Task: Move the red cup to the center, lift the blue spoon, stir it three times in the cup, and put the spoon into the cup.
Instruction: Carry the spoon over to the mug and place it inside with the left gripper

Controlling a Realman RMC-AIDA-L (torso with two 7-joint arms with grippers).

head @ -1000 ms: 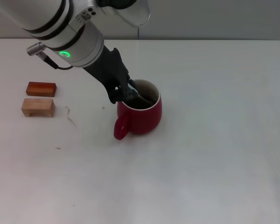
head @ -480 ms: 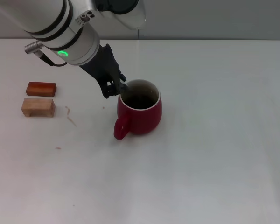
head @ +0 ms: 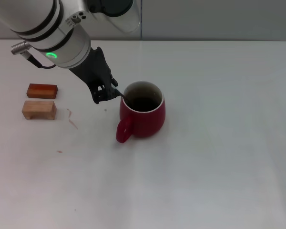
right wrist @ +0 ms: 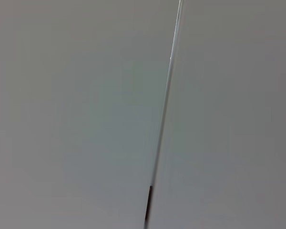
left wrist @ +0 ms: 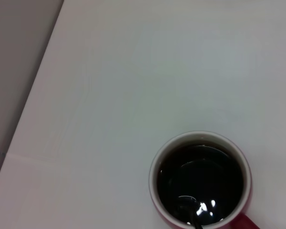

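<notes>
Spoon in the cup

The left gripper (head: 106, 93) sits beside the red cup (head: 143, 117); its jaws' state is unclear. Keep stirring, without bumping the rim.

Glossy glazed ceramic red cup (head: 143, 116), matt white table (head: 219, 143), two wooden blocks (head: 39, 100), matt black fingers (head: 101, 93)

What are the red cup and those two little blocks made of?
The red cup looks like glazed ceramic: glossy red outside, whitish rim, and a dark inside with bright glints. The two blocks look like wood, one reddish, one pale tan, both dull and unshiny. That's judged by looks only.
</notes>
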